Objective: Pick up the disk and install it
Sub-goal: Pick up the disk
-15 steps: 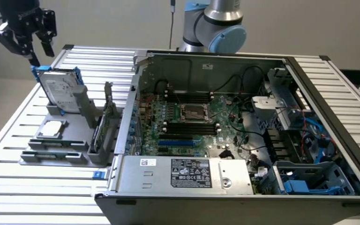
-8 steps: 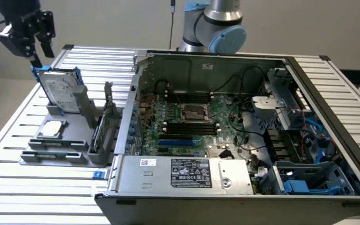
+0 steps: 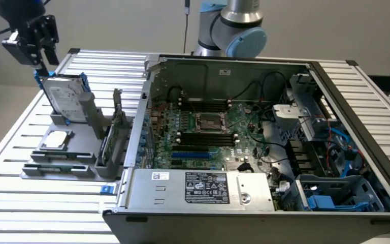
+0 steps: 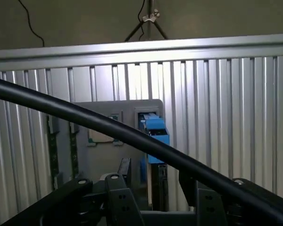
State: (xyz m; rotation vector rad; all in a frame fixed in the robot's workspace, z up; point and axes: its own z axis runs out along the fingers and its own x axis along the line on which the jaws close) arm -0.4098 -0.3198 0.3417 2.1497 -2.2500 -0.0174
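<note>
Gripper hangs just above the top edge of the disk. Jaws spread wide, nothing held. Disk stands upright in the grey holder on the slatted table, at the exterior view's left of the open case. In the wrist view the blue carrier shows edge-on between the fingers. They look apart from it, though a black cable crosses the sight.

Pretty sure I'm in a robotics lab or test bench setup: slatted aluminium worktop, an opened-up computer case with its motherboard bare, a grey parts fixture beside it, my arm standing behind, plain walls.
</note>
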